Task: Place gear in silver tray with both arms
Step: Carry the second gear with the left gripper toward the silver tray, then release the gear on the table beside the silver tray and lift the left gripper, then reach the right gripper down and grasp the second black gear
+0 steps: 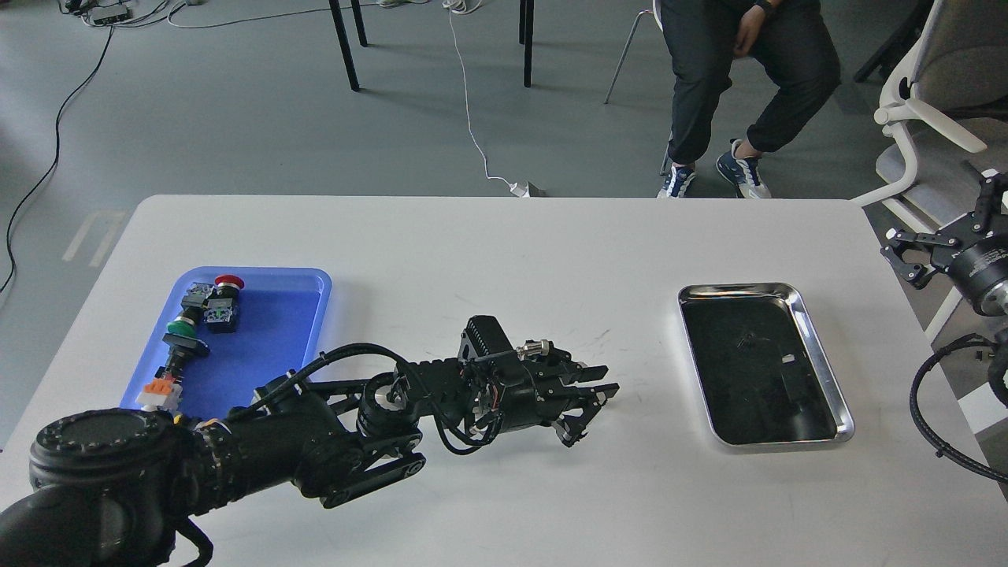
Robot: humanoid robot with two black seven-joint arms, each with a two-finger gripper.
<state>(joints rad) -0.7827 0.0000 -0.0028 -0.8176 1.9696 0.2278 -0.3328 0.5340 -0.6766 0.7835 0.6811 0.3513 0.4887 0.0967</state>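
Observation:
The silver tray lies on the right part of the white table, its dark bottom showing only small marks and reflections. My left arm reaches in from the lower left, and its gripper hovers low over the table's middle, left of the tray, pointing right. Its dark claw fingers overlap, so I cannot tell their state or whether they hold anything. No gear shows clearly anywhere. My right gripper is at the right edge, beyond the table's edge and to the right of the tray's far right corner, with its claws spread and empty.
A blue plastic tray at the left holds push-button switches with red and green caps. A seated person is behind the table, and a white chair stands at the right.

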